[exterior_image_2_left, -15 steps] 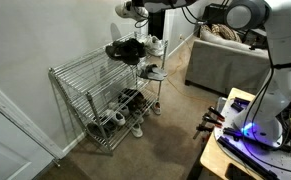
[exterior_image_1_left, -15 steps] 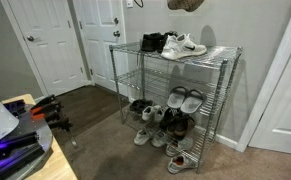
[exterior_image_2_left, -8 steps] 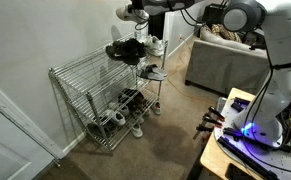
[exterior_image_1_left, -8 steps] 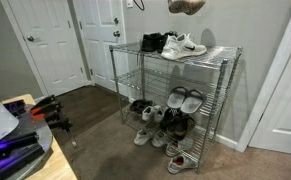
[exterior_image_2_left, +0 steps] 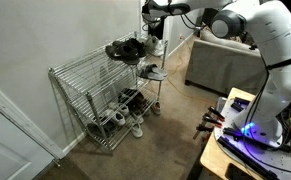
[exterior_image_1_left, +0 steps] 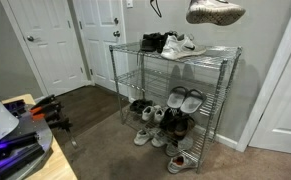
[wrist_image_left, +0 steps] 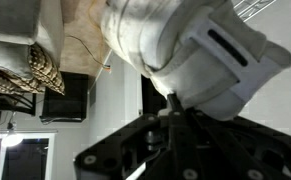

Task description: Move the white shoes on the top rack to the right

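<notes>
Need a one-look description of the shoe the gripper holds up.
Find the chrome rack against the grey wall, then look above its top shelf. The white shoe hangs in mid-air there. Unlike its mate and the black shoes, it touches no shelf.

Top rack [exterior_image_1_left: 219, 51]: shiny chrome metal wire. White shoes [exterior_image_1_left: 188, 45]: matt, smooth-looking upper. Floor [exterior_image_1_left: 95, 120]: rough brown carpet. Doors [exterior_image_1_left: 50, 40]: smooth white paint.

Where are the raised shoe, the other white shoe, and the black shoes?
raised white shoe [exterior_image_1_left: 215, 12]: exterior view, its side.
other white shoe [exterior_image_1_left: 188, 46]: exterior view, its side.
black shoes [exterior_image_1_left: 152, 42]: exterior view, nearer shoe's upper.
</notes>
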You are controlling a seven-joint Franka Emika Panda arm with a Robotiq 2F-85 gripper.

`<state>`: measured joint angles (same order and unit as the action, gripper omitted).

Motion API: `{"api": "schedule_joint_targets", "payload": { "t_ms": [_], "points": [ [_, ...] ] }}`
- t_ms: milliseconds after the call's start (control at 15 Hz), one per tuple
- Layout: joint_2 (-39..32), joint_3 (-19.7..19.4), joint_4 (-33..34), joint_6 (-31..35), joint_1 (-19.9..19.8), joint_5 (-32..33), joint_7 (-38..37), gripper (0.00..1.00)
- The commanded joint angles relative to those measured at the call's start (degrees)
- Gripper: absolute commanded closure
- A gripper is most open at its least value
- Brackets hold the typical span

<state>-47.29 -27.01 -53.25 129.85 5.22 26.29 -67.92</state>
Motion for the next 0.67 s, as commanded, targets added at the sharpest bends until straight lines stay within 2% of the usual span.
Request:
{"api": "schedule_joint_targets", "payload": {
  "t_ms": [0, 600],
  "points": [
    [-4.0, 0.3, 6.4, -5.4, -2.6, -2.4, -0.5, 0.99],
    [-9.8, 1.1, 14.2, -14.0, -5.5, -4.8, 0.6, 0.99]
  ]
}}
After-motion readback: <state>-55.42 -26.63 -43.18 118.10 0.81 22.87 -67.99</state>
